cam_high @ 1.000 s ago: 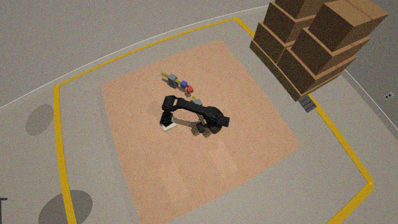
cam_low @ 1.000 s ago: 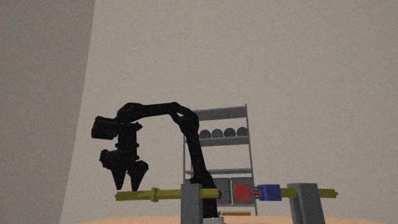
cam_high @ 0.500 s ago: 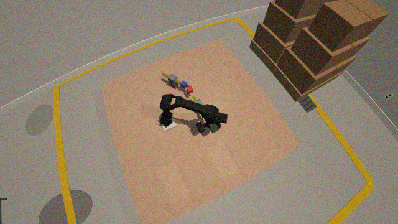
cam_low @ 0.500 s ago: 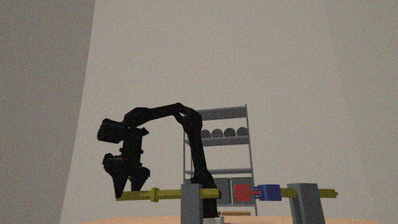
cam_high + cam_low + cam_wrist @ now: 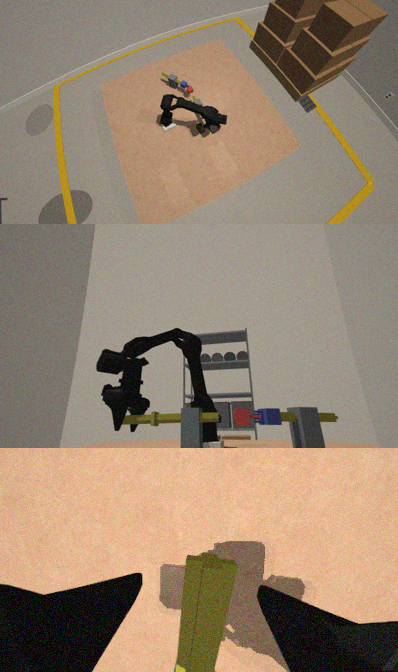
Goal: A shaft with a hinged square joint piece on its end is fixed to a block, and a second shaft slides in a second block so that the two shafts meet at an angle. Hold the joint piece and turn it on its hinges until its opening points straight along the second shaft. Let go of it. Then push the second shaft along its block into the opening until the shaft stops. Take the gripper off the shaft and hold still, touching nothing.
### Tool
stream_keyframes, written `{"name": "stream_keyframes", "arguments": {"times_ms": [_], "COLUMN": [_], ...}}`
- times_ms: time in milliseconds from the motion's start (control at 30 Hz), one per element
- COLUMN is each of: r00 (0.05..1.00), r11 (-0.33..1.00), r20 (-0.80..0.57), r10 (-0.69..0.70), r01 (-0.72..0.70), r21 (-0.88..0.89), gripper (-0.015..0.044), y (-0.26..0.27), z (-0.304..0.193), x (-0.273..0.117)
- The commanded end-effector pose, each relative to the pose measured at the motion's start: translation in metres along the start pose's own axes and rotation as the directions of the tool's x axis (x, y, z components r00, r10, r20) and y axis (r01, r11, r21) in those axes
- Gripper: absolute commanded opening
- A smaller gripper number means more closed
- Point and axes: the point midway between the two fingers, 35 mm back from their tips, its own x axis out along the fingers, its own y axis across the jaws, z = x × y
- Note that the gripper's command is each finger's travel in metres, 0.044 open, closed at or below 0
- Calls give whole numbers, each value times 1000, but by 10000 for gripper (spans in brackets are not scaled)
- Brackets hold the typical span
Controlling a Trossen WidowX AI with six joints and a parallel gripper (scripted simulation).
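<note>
The fixed shaft (image 5: 165,74) (image 5: 328,417) passes through its grey block (image 5: 172,81) (image 5: 308,427) to a blue joint part (image 5: 183,84) (image 5: 270,416). The red square joint piece (image 5: 189,89) (image 5: 242,417) hangs on it; its opening is too small to make out. The second shaft (image 5: 194,98) (image 5: 169,418) (image 5: 204,618), olive with a collar, runs through the second grey block (image 5: 198,101) (image 5: 190,427). A gap separates its inner end from the red piece. My gripper (image 5: 125,428) (image 5: 201,585) is open and points down at the shaft's outer end, fingers on either side, clear of it in the wrist view.
The arm's pale base (image 5: 169,126) (image 5: 213,445) stands on the orange mat (image 5: 149,149), to one side of the shafts. My arm passes over the second block in the top view. Stacked boxes (image 5: 334,28) stand beyond the mat, and a shelf rack (image 5: 217,365) stands behind the arm.
</note>
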Motion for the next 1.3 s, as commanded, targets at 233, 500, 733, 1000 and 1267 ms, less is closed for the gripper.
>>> {"name": "stream_keyframes", "arguments": {"times_ms": [233,500,733,1000,1267], "r00": [1000,1000,1000,1000,1000], "r11": [1000,1000,1000,1000,1000], "r20": [1,1,1,1,-1], "r10": [-5,-5,-5,-5,-4], "r01": [5,5,5,5,4], "r21": [5,5,5,5,1], "gripper": [230,102,102,67,67], "y": [-1,-1,-1,-1,-1], "z": [0,0,0,0,0], "x": [4,4,4,4,4]}}
